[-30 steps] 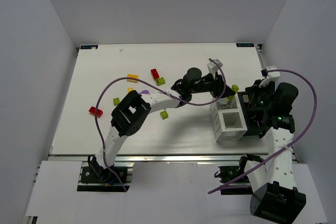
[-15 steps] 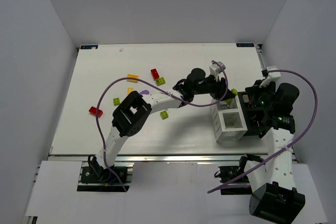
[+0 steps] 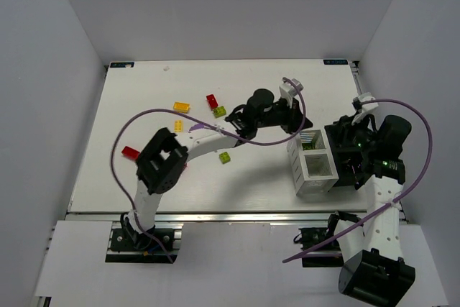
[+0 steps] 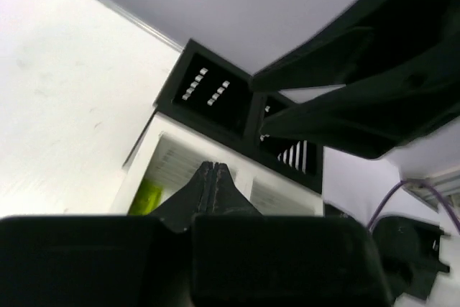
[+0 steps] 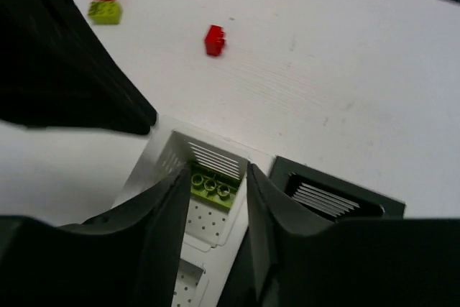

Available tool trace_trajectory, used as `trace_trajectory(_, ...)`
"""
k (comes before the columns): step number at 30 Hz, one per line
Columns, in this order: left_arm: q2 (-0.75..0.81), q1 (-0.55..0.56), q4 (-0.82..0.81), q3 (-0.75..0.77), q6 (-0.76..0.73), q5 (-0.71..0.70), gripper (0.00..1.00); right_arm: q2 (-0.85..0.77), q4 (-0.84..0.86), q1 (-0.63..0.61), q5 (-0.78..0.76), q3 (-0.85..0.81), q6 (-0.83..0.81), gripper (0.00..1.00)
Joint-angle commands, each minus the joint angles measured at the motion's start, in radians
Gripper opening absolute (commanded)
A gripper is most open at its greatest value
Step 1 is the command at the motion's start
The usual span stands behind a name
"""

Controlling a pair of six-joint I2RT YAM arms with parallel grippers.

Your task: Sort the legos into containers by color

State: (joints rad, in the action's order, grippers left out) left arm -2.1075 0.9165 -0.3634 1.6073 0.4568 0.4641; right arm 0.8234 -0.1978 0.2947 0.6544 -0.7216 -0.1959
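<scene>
Our left arm [image 3: 208,138] hides part of the surface [image 3: 144,91]. The right claw [image 5: 215,176] is spread over the containers [image 3: 316,183]; we can't tell if it touches them. The left claw [image 4: 213,176], pressed together and empty, has backed off since a second ago. A green lego [image 5: 210,186] lies in a white compartment [image 5: 208,154]. A red lego [image 3: 130,152] and a yellow lego [image 3: 182,106] lie well apart, leftward.

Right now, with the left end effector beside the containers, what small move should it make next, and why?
Probably draw the left end effector back from the containers toward the loose lime brick on the table. Its fingers look shut on nothing, and a sorted lime brick already lies in a white compartment.
</scene>
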Motion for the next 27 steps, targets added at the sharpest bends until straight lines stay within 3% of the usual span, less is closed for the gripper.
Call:
trace_trajectory(1, 0.321, -0.039, 0.138, -0.1, -0.096, -0.152, 0.0, -0.014, -0.072, -0.002, 0.287, 0.001, -0.172, 0.45)
trace_trajectory(5, 0.576, -0.094, 0.409, -0.274, -0.193, -0.422, 0.0, 0.008, -0.184, -0.02, 0.433, -0.028, -0.351, 0.69)
trace_trajectory(7, 0.661, -0.158, 0.527, -0.331, -0.179, -0.618, 0.04, 0.029, -0.174, -0.06, 0.412, -0.068, -0.337, 0.72)
trace_trajectory(8, 0.732, -0.183, 0.64, -0.386, -0.162, -0.657, 0.13, 0.064, -0.157, -0.078, 0.401, -0.088, -0.321, 0.72)
trace_trajectory(9, 0.768, -0.23, 0.677, -0.423, -0.159, -0.683, 0.37, 0.084, -0.152, -0.125, 0.345, -0.114, -0.298, 0.72)
trace_trajectory(10, 0.8, -0.252, 0.743, -0.46, -0.15, -0.729, 0.5, 0.106, -0.144, -0.179, 0.309, -0.169, -0.277, 0.72)
trace_trajectory(13, 0.92, -0.323, 0.822, -0.614, -0.077, -0.774, 0.78, 0.216, -0.141, -0.325, 0.133, -0.275, -0.214, 0.74)
trace_trajectory(15, 0.983, -0.35, 0.854, -0.713, -0.011, -0.801, 0.88, 0.319, -0.161, -0.478, -0.019, -0.323, -0.195, 0.76)
trace_trajectory(18, 1.044, -0.396, 0.894, -0.799, 0.035, -0.829, 0.91, 0.468, -0.215, -0.652, -0.147, -0.416, -0.215, 0.8)
trace_trajectory(21, 1.101, -0.406, 0.912, -0.813, 0.037, -0.852, 0.92, 0.595, -0.316, -0.759, -0.031, -0.501, -0.368, 0.89)
trace_trajectory(23, 1.124, -0.406, 0.926, -0.796, 0.019, -0.884, 0.92, 0.66, -0.408, -0.813, 0.086, -0.503, -0.621, 0.89)
trace_trajectory(27, 1.17, -0.406, 0.949, -0.788, -0.026, -1.017, 0.92, 0.738, -0.428, -0.929, 0.097, -0.481, -0.923, 0.89)
